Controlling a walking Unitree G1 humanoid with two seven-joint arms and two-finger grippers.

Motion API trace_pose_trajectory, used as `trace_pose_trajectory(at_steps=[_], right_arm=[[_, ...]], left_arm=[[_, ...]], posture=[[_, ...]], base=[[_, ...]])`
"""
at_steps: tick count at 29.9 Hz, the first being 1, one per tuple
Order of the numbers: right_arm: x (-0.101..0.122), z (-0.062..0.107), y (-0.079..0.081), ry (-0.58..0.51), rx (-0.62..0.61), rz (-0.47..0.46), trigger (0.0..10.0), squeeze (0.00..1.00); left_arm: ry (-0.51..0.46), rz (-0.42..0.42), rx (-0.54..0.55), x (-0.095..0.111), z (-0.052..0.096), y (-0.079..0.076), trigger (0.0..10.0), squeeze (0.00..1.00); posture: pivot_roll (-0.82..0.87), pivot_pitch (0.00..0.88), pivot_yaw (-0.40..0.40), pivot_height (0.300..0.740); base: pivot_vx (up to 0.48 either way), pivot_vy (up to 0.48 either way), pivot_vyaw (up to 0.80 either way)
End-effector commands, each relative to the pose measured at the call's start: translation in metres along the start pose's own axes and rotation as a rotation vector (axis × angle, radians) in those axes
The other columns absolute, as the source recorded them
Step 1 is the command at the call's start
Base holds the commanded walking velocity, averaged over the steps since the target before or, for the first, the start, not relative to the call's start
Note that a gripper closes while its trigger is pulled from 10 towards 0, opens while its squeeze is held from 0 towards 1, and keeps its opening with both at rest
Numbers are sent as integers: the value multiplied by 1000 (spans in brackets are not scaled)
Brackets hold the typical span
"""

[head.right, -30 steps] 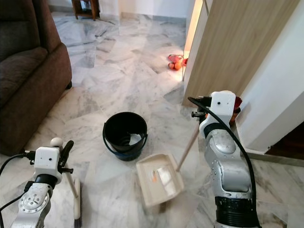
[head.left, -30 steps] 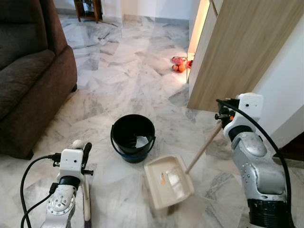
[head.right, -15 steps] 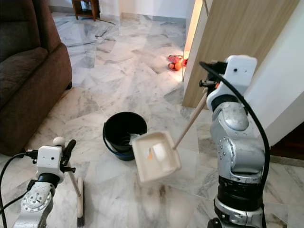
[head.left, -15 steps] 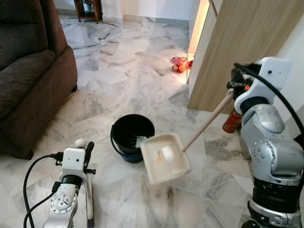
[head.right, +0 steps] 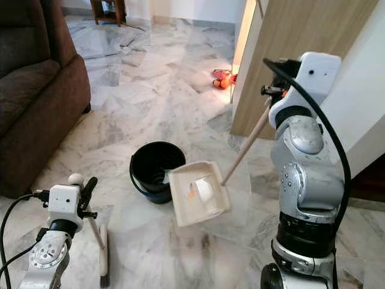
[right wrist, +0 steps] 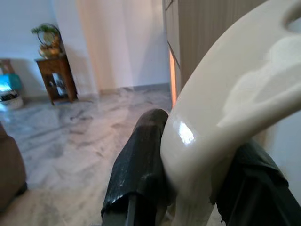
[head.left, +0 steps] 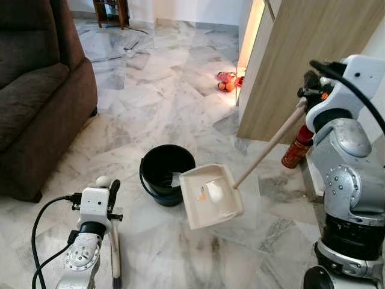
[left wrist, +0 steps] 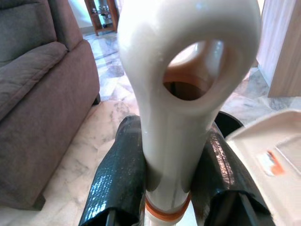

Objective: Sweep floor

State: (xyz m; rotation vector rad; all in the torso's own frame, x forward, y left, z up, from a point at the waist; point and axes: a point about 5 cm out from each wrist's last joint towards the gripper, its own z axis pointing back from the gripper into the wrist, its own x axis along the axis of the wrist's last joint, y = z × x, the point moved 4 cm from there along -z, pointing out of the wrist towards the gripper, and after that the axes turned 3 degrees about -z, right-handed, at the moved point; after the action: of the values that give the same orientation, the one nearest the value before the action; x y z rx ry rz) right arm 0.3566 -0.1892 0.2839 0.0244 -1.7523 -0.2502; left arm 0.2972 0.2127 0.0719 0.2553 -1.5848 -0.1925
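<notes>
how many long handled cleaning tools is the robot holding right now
2: the dustpan, raised beside the black bucket, held by the right pincer; the brush, down at the floor, held by the left pincer.

a brown sofa [head.left: 36,90] stands at the left. orange toys [head.left: 227,80] lie beside a wooden panel [head.left: 301,54]. a red spray can [head.left: 298,146] stands by the wall.

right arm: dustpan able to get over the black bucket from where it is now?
Probably yes. The right gripper is shut on the dustpan's long handle, and the pan hangs off the floor with its front edge already at the rim of the black bucket. Nothing stands between them.
</notes>
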Motion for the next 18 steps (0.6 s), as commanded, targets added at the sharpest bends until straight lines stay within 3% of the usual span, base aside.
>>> trace_pose_trajectory(at_steps=[1, 2, 18], right_arm=[[25, 2, 15, -118, 60, -55, 10000, 0], [22, 2, 25, -127, 92, -63, 10000, 0], [9, -1, 52, -116, 149, -170, 10000, 0]], left_arm=[[-10, 2, 8, 3, -2, 0, 10000, 0], [-10, 7, 9, 3, -2, -2, 10000, 0], [-26, 5, 33, 7, -3, 1, 10000, 0]], posture=[[12, 72, -65, 740], [19, 70, -64, 740], [37, 45, -61, 740]], base=[[0, 0, 0], [0, 0, 0], [0, 0, 0]])
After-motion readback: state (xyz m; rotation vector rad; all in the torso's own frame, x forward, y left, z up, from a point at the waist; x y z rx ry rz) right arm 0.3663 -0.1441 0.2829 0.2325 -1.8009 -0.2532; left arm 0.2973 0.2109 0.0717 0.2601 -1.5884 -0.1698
